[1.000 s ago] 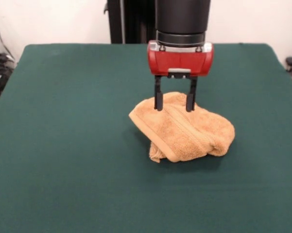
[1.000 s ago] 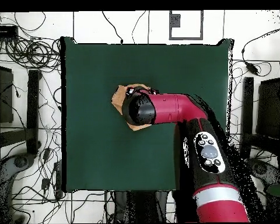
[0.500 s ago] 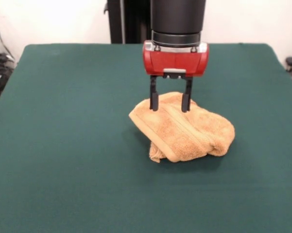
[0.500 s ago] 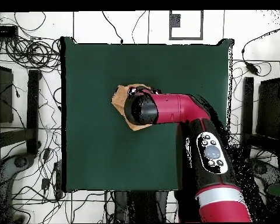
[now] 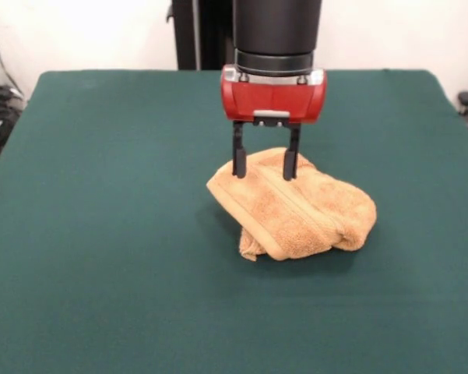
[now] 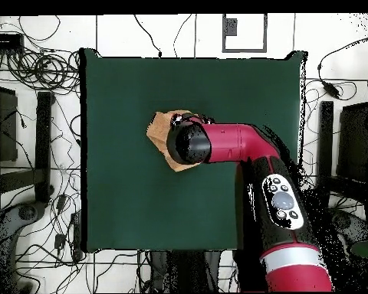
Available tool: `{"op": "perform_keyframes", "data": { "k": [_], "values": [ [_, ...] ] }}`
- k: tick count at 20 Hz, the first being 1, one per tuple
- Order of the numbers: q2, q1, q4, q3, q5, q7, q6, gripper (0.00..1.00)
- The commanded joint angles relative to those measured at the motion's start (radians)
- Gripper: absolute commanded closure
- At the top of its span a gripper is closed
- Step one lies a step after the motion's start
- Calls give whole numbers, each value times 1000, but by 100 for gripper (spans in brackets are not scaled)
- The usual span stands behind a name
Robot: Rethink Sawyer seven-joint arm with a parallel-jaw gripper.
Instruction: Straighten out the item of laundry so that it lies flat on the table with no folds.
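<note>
The orange-tan towel (image 5: 296, 209) lies crumpled and folded over itself near the middle of the dark green table (image 5: 101, 234). A woven border band runs across its top fold. No white label shows. My gripper (image 5: 264, 164) hangs straight down over the towel's far left part, its two black fingers (image 5: 238, 160) open and spread apart, tips at the towel's upper edge, holding nothing. In the overhead view the arm (image 6: 233, 144) covers most of the towel (image 6: 158, 129); only its left edge shows.
The black pedestal (image 5: 198, 35) stands behind the table's far edge. Cables and dark equipment (image 6: 34, 138) lie on the floor around the table in the overhead view.
My gripper has shifted to the left in the front view, still open. The towel has not moved.
</note>
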Motion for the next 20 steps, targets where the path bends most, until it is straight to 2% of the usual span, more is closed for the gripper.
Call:
{"op": "perform_keyframes", "data": {
  "k": [1, 14, 20],
  "values": [
    [2, -26, 95, 38, -18, 25, -9, 0],
    [-49, -63, 143, 60, -32, 10, -12, 0],
    [-38, -86, 161, 78, -29, 7, -20, 0]
  ]
}}
